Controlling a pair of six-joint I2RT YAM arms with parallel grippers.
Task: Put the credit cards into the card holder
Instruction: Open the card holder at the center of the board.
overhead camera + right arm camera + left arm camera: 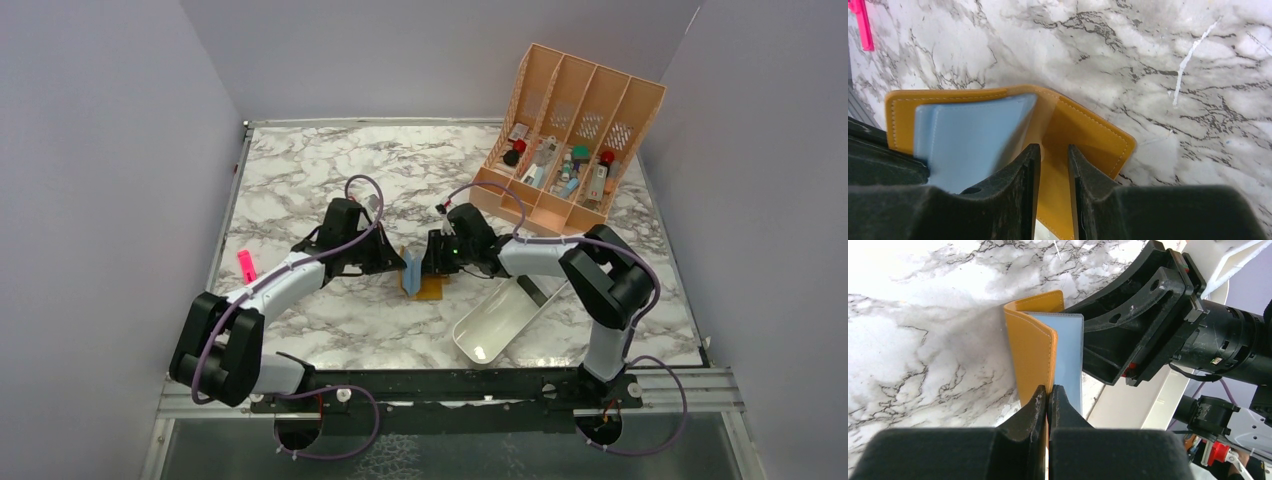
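Left gripper (1048, 401) clamped on raised flap of card holder (1032, 342) | right gripper (1054, 170) jaws narrowly apart over its flat half; nothing seen pinched | card holder's inner sleeve pale blue, inside the fold; lower edge hidden, blurred | card holder just left of white tray (498, 322) | grey-veined marble table (300, 190); lilac walls (100, 150)

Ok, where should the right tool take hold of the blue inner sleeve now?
Pinch the strip of the blue inner sleeve that juts past the raised flap of the card holder, coming from the right arm's side. The sleeve stands on edge against that flap, which the left tool clamps, so only that strip seems free on both faces. The right tool sits close, jaws apart.
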